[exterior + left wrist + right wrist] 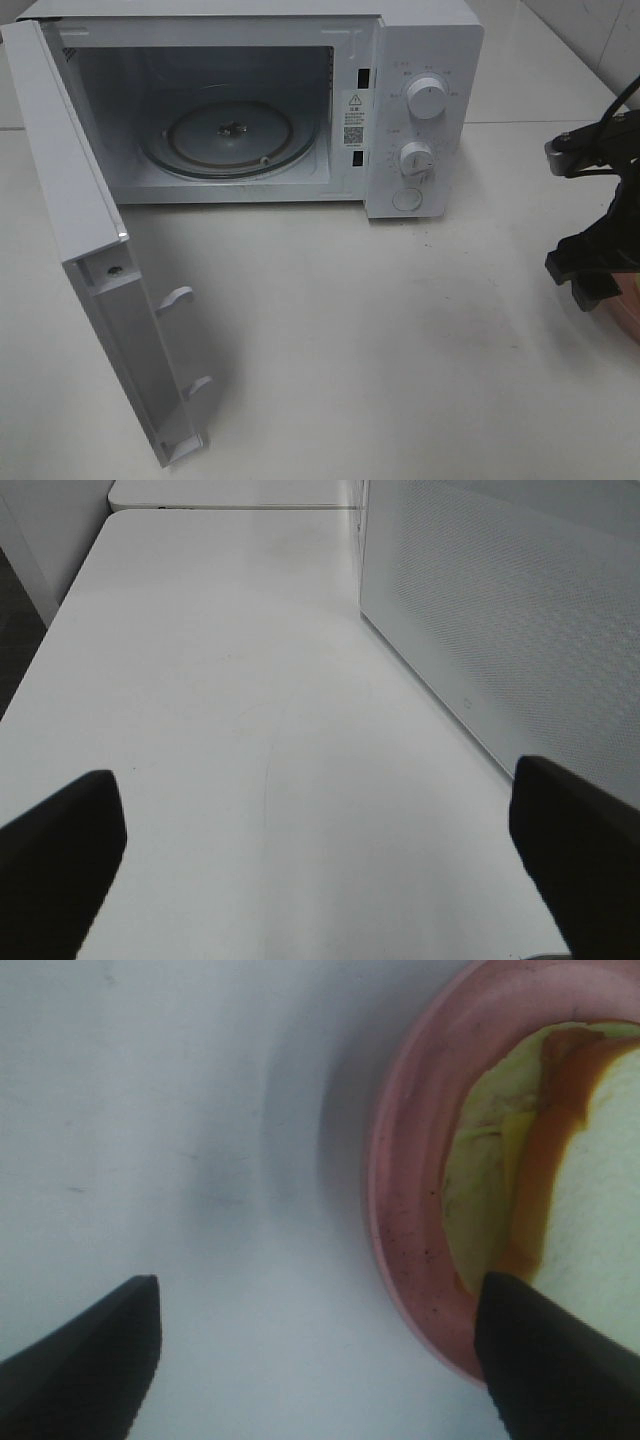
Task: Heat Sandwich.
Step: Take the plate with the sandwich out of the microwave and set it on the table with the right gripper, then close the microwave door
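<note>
Sandwich resting on its pink plate, seen up close

The sandwich (590,1190) shows only in the right wrist view, and only in part: the frame edge cuts it off and one dark finger of the right tool covers its near corner. It is pale yellow-cream, with a soft matte surface, and an orange-brown band runs along it as a filling layer between two pale parts. It lies flat inside the round salmon-pink plate (400,1190), close against the raised rim on the visible side. The plate sits on the white desk (180,1110). In the high view only a sliver of pink plate (630,315) shows at the right edge, behind the right arm; the sandwich itself cannot be made out there.
</note>
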